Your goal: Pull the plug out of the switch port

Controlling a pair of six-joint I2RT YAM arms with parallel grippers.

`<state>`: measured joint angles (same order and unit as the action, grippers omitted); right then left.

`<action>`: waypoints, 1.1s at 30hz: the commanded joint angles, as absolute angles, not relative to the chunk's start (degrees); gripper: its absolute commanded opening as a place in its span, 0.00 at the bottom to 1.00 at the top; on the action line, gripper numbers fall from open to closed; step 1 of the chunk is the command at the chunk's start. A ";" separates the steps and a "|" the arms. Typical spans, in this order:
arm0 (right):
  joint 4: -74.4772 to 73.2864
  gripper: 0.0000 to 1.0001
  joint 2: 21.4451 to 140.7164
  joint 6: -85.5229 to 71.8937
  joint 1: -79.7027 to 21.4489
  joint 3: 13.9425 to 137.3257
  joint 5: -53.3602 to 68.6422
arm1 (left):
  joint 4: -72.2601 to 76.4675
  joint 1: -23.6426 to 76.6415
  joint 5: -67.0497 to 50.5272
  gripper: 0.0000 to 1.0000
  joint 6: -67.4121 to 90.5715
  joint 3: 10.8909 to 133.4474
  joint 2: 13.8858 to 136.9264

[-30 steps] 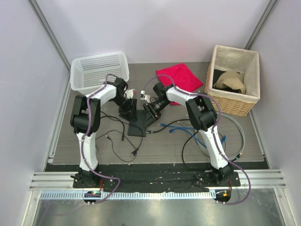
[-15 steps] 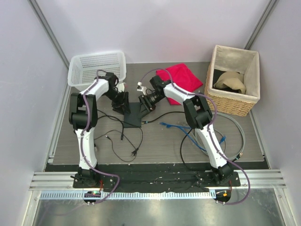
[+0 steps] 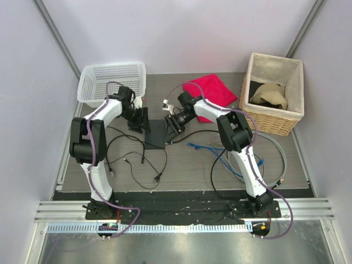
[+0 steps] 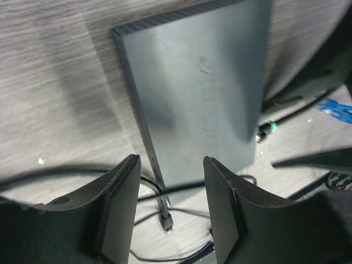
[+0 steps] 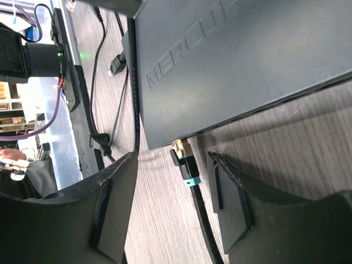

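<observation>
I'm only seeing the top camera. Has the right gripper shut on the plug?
Observer: No. The right wrist view shows the right gripper open, with one finger on each side of the plug.
Operator: Is the plug seated in the port?
Observer: Its gold contacts show right at the edge of the switch, so it isn't fully in. I can't tell whether it is clear of the port.
Operator: What is the left gripper doing?
Observer: The left wrist view shows the left gripper open too, with the switch below and beyond its fingers. I can't tell whether they touch it.
</observation>
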<state>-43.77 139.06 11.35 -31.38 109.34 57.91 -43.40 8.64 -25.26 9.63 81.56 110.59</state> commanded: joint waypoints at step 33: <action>-48.78 0.49 143.26 15.30 -32.52 109.86 48.34 | -42.80 11.16 -20.39 0.48 7.56 83.67 119.44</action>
